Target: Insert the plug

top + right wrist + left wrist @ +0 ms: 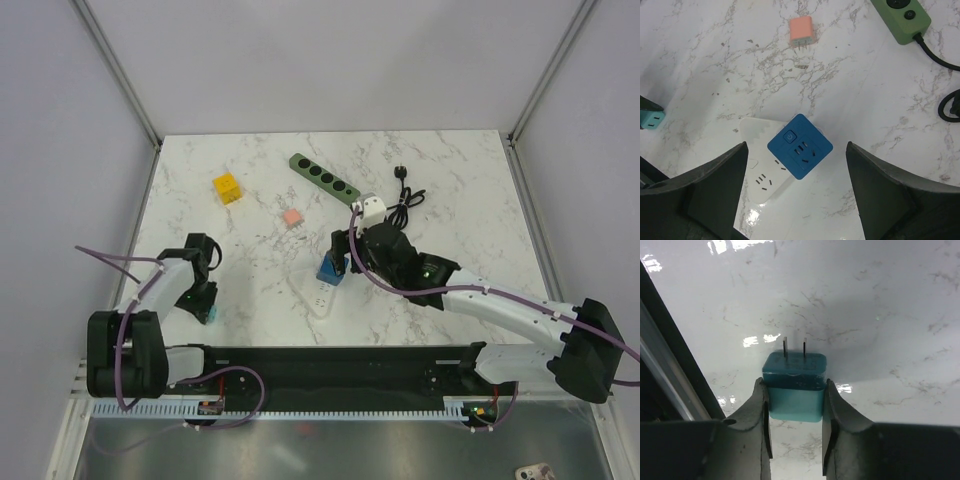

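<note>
A teal two-prong plug (pixel 794 390) lies on the marble table with its prongs pointing away from me. My left gripper (pixel 794 385) is shut on it, one finger pressed against each side. From above, the plug (pixel 209 314) is at the near left under the left gripper (pixel 205 300). A blue cube socket (pixel 800 146) stands on a white power strip (pixel 760 175) at the table's middle. My right gripper (pixel 796 147) hovers open above the cube, its fingers wide apart on either side. The top view shows the right gripper (pixel 340 255) beside the blue cube (pixel 329 270).
A pink plug (pixel 292 217) and a yellow cube (pixel 227 187) lie further back. A green power strip (pixel 323 178) lies diagonally at the rear, with a coiled black cable (pixel 405 200) by its end.
</note>
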`<action>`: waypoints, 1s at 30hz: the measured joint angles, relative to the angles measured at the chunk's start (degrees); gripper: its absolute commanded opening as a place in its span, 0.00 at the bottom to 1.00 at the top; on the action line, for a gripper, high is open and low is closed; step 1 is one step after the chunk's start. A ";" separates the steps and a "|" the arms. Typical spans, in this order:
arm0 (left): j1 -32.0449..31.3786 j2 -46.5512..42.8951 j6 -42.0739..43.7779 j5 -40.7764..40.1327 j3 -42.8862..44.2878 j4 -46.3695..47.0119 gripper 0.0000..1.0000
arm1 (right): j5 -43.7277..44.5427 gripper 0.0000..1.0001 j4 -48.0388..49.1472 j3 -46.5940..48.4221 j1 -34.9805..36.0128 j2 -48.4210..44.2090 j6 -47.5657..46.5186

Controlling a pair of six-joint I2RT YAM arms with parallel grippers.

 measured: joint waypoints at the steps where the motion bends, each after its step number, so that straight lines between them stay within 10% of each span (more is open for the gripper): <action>1: 0.00 -0.57 0.42 0.11 0.00 0.04 0.02 | -0.20 0.85 0.26 -0.24 0.00 -0.02 1.07; 11: 0.00 -18.23 1.77 13.07 4.74 0.68 0.02 | -0.94 0.70 12.31 -3.89 6.12 9.29 13.09; 30: -2.05 -24.30 -0.96 30.21 10.49 0.68 0.02 | -2.64 0.62 37.18 7.32 16.44 29.70 17.68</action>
